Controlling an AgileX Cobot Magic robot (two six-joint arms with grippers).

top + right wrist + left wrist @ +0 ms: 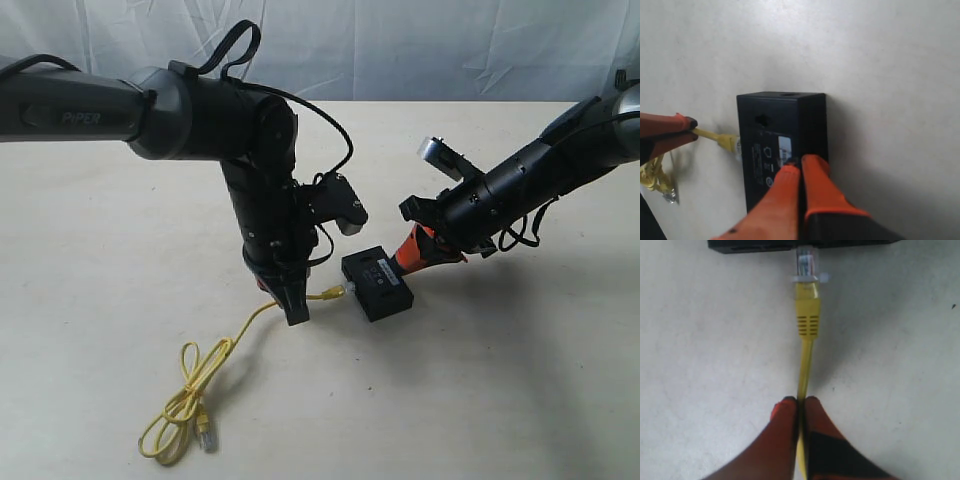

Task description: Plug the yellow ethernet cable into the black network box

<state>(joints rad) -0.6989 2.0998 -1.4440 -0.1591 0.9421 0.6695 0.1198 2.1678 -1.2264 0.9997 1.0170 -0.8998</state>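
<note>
The black network box [378, 283] lies flat in the middle of the table. The yellow ethernet cable [250, 320] runs from a loose loop [185, 400] up to its clear plug [806, 262], whose tip meets the box's side [765, 245]; how deep it sits I cannot tell. My left gripper [800, 402] is shut on the cord a short way behind the yellow boot [808, 310]. My right gripper [799, 162] is shut with nothing between its fingers, its orange tips resting on the box top [770, 130] beside the pale label [784, 147].
The cable's loose loop and its other plug [205, 435] lie at the front left of the pale table [520, 380]. A white cloth backdrop [400, 50] hangs behind. Both arms [260, 190] lean in over the table's middle.
</note>
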